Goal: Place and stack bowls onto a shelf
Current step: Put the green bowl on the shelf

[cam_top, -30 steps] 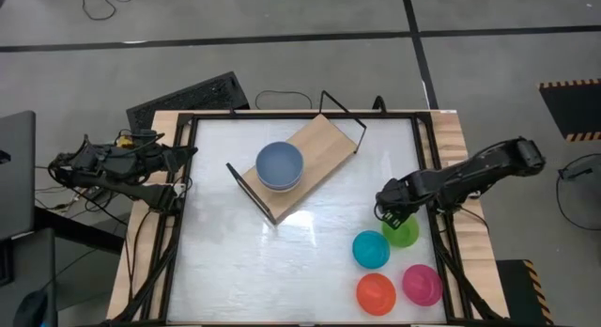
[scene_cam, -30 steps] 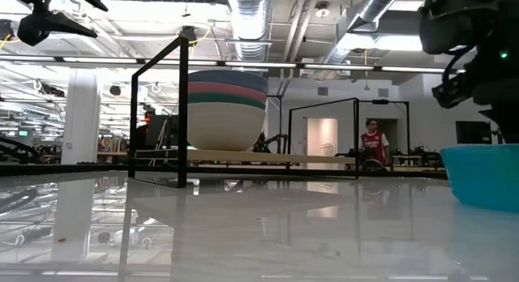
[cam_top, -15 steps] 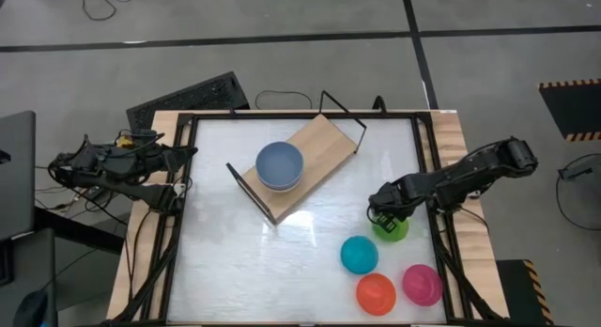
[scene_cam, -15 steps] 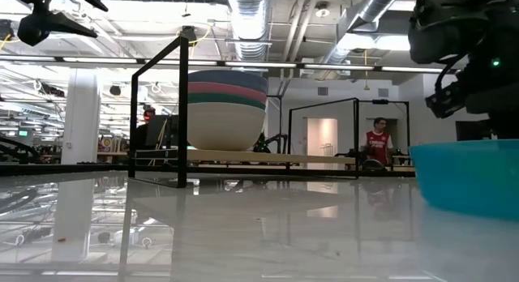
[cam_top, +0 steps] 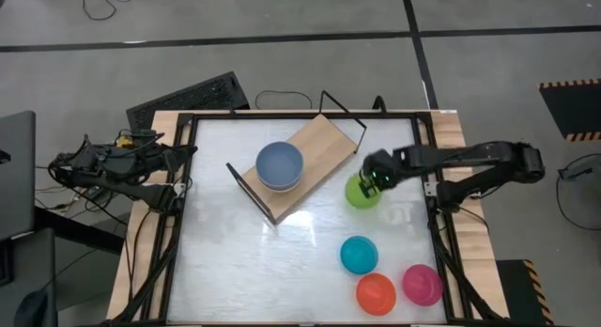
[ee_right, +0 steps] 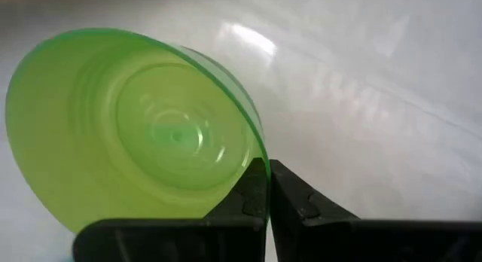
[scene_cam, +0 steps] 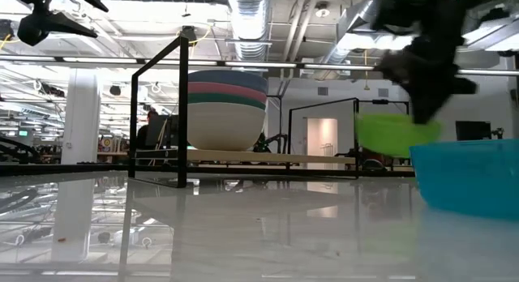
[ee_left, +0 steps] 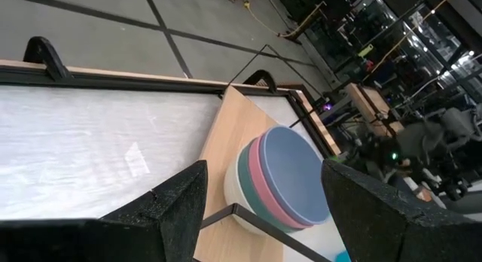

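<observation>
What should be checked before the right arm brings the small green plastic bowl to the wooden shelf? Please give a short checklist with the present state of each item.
1. Grip: the right gripper is shut on the rim of the small green plastic bowl: ok.
2. Bowl lifted off the white table: ok in the low view.
3. Bare board on the light wooden shelf beside the stack of large bowls: ok.
4. Shelf's black wire end frame stands close to the gripper: not ok, steer around it.
5. Left gripper waits at the table's left edge: ok.
6. Small teal bowl is apart from the path: ok.
</observation>
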